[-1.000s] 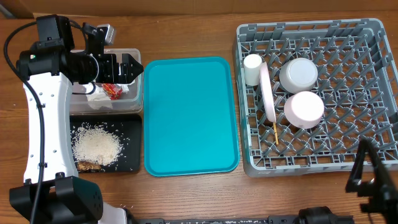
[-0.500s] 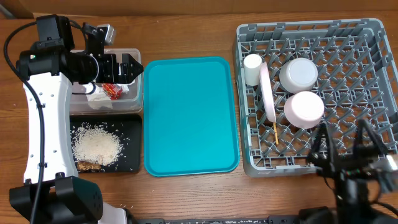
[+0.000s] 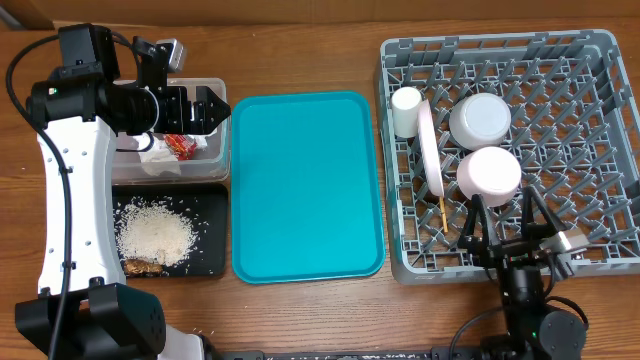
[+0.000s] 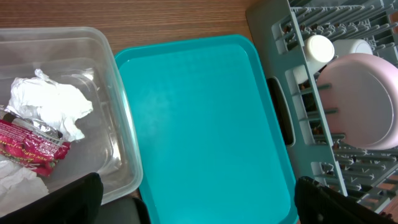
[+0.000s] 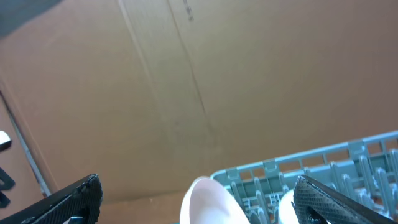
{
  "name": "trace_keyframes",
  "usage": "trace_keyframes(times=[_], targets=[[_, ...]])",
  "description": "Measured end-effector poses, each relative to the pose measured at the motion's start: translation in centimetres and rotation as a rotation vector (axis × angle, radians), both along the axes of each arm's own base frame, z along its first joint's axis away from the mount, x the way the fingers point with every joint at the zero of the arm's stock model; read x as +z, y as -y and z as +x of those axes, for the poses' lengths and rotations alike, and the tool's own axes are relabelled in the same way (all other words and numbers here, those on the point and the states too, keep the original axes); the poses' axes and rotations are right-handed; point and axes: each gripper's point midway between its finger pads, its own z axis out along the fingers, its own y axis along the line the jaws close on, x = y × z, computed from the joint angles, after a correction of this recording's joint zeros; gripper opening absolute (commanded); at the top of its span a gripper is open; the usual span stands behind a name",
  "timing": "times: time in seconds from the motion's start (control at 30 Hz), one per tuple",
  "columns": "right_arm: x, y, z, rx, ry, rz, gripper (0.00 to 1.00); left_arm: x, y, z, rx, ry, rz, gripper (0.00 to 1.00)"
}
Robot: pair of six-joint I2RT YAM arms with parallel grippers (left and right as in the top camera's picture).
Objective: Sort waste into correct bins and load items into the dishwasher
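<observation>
Table (image 3: 300, 305): left claw (image 3: 218, 108) over tub (image 3: 207, 166), right claw (image 3: 501, 203) near pinkish bowl (image 3: 489, 174); both open, empty.

L hand (image 3: 224, 110) & R hand (image 3: 503, 218): fingers wide apart, both empty.

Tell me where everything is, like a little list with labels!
clear tub: white napkins and red wrapper inside
black tray: rice and brown scraps on it
teal tray: between the bins and the rack
grey rack: holds cup, pink plate on edge, white bowl, pinkish bowl, chopsticks
left fingers: open, over the clear tub, holding nothing
right fingers: open, at the rack's near edge, holding nothing
</observation>
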Motion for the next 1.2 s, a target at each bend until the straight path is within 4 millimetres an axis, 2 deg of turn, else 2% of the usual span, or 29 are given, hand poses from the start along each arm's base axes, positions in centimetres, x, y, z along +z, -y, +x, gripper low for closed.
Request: trace_keyframes(times=[0.23,0.37,0.53,0.9,1.2], targets=[[-4.5,-0.2,1.1,0.0,-0.11,-0.015,1.0,0.0,0.0,0.0,0.0,0.0,0.0,1.0],[-5.9,-0.2,1.3,0.002,-0.168,-0.024,1.0,0.0,0.0,0.0,0.0,0.0,0.0,1.0],[-9.4,-0.3,1.5,0.005,-0.307,-0.044,1.0,0.0,0.0,0.0,0.0,0.0,0.0,1.0],[-9.4,-0.3,1.5,0.0,-0.304,-0.075,1.0,0.0,0.0,0.0,0.0,0.0,0.0,1.0],[-9.4,-0.3,1.5,-0.037,-0.255,-0.372,1.0,0.0,0.0,0.0,0.0,0.0,0.0,1.0]])
